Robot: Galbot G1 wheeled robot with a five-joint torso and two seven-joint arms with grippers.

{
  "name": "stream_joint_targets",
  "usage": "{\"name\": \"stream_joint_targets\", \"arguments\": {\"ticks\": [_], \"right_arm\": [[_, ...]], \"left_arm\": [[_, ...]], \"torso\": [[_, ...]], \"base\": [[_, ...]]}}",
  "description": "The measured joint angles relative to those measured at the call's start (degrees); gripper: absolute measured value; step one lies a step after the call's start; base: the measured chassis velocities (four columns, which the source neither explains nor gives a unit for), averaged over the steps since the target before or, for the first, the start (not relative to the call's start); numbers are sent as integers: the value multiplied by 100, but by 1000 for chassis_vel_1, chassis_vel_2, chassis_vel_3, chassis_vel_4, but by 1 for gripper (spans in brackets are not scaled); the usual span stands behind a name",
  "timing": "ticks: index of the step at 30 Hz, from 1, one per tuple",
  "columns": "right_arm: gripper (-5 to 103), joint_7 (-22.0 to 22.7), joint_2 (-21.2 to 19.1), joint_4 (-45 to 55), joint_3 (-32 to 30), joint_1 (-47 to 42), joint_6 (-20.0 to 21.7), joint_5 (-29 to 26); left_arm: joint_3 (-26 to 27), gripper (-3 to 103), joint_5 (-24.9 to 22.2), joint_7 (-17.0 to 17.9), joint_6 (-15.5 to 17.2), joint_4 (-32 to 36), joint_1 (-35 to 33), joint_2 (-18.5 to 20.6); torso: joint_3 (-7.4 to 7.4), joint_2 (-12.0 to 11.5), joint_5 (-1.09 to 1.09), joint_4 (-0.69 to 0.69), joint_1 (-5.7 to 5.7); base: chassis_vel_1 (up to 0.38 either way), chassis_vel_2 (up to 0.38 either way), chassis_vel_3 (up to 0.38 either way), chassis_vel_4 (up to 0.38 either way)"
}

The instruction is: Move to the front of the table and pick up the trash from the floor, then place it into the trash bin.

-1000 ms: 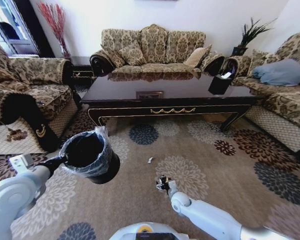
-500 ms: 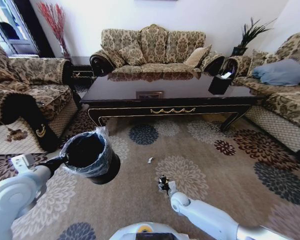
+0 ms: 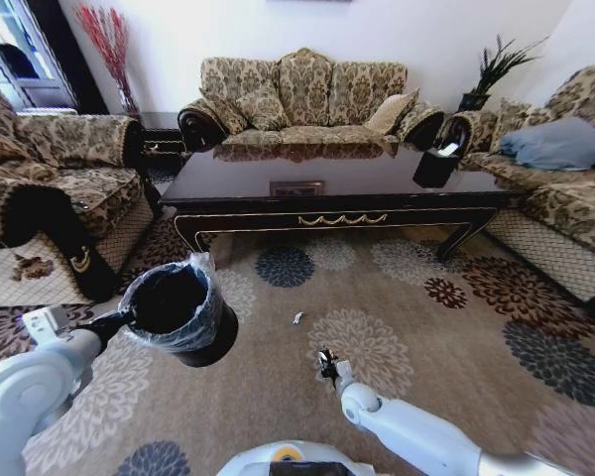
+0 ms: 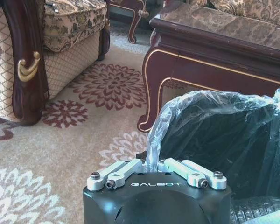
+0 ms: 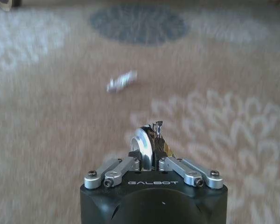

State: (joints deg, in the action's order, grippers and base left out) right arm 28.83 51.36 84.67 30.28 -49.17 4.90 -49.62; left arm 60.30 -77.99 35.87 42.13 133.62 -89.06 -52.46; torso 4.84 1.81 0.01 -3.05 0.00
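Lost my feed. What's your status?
Left end effector shut on bin rim. Right end effector shut on wrapper. Scrap on carpet.

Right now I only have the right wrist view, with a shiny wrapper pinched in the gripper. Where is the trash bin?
Observer: The trash bin is on the robot's left, across from the right gripper that holds the wrapper.
Operator: Is it standing there by itself?
Observer: It is held: the left gripper is shut on its bag-lined rim.
Operator: What's beyond the white scrap ahead of me?
Observer: The table; the scrap lies on the carpet between it and the robot.
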Motion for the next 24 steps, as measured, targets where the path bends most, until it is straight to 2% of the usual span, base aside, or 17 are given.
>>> {"name": "stream_joint_targets", "arguments": {"ticks": [8, 12, 13, 14, 17, 18, 21, 23, 24], "right_arm": [[13, -541, -284, 716, -776, -14, -530, 222], [13, -1169, -466, 1185, -1177, 270, -1038, 279], [13, -1169, -466, 1185, -1177, 270, -1038, 279], [13, -1443, -530, 1325, -1229, 431, -1213, 299], [13, -1844, -580, 1536, -1226, 772, -1443, 261], [13, -1844, -580, 1536, -1226, 772, -1443, 261], [13, -2344, -496, 1795, -997, 1390, -1754, 64], [13, -2398, -484, 1820, -957, 1447, -1788, 23], [13, -2609, -421, 1933, -774, 1662, -1920, -171]], "left_arm": [[-317, 4, 89, -4, 0, 55, -81, -182], [-583, 4, 116, -5, 0, 107, -202, -239], [-583, 4, 116, -5, 0, 107, -202, -239], [-657, 4, 152, -7, 0, 107, -227, -227], [-777, 4, 161, -6, 0, 107, -222, -170], [-777, 4, 161, -6, 0, 107, -222, -170], [-972, 4, 83, -7, 0, 80, -170, 6], [-987, 4, 59, -7, 0, 75, -161, 32], [-1050, 4, -62, -7, 0, 47, -106, 172]], "torso": [[0, 0, -1, -1, 0], [0, 0, -1, -1, 0], [0, 0, -1, -1, 0], [0, 0, -2, -1, 0], [0, 0, -2, 0, 0], [0, 0, -2, 0, 0], [0, 0, -2, -1, 0], [0, 0, -2, 0, 0], [0, 0, -3, 0, 0]], "base": [[0, 0, 0, 0], [0, 0, 0, 0], [0, 0, 0, 0], [0, 0, 0, 0], [0, 0, 0, 0], [0, 0, 0, 0], [0, 0, 0, 0], [0, 0, 0, 0], [0, 0, 0, 0]]}}
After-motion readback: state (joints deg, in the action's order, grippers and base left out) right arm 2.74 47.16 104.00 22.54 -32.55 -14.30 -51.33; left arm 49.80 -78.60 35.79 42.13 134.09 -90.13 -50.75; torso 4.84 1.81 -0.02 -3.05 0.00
